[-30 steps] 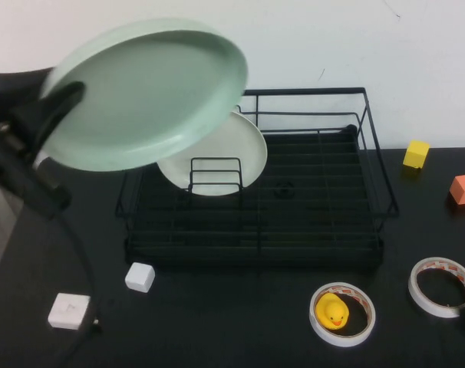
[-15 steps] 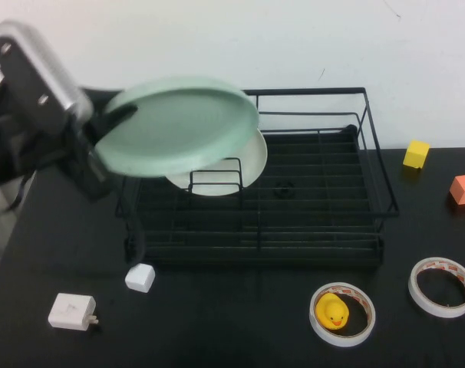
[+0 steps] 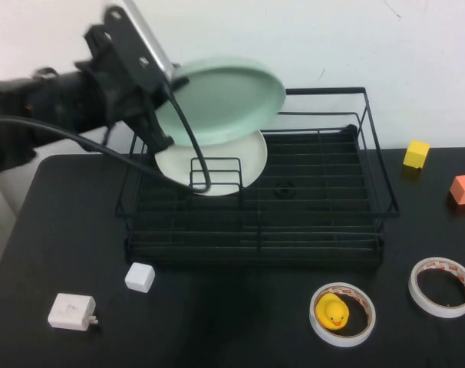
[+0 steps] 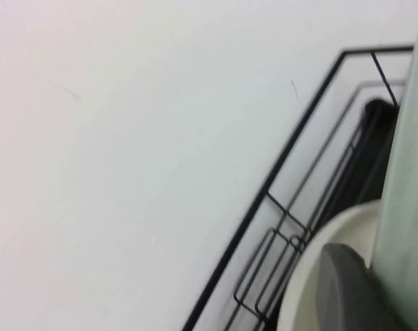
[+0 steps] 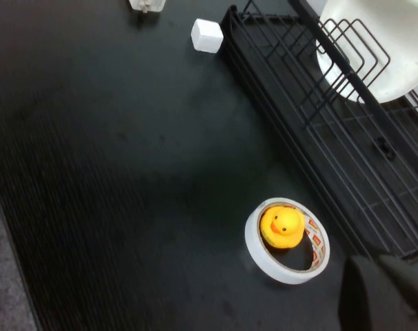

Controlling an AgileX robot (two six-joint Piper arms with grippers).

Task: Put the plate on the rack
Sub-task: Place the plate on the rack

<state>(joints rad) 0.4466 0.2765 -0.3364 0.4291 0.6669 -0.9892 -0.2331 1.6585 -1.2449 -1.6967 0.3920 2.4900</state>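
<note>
My left tool (image 3: 165,103) pinches the mint plate (image 3: 225,100) above the rack (image 3: 309,230); it could knock the cream plate (image 3: 244,161). My right tool (image 5: 381,296) hangs over the tabletop; shut and empty.

This looks like a robotics lab bench rather than a kitchen. A black desk (image 3: 217,322) stands against a bare white wall (image 3: 386,46), with no sink or counter fittings. A black wire rack (image 3: 255,192) sits mid-desk toward the far edge. Around it lie loose test props: a rubber duck (image 3: 334,310) inside a tape roll (image 3: 342,314) near the front edge, coloured blocks (image 3: 416,153) by the far right corner, and a white charger (image 3: 70,310) near the front left corner.
</note>
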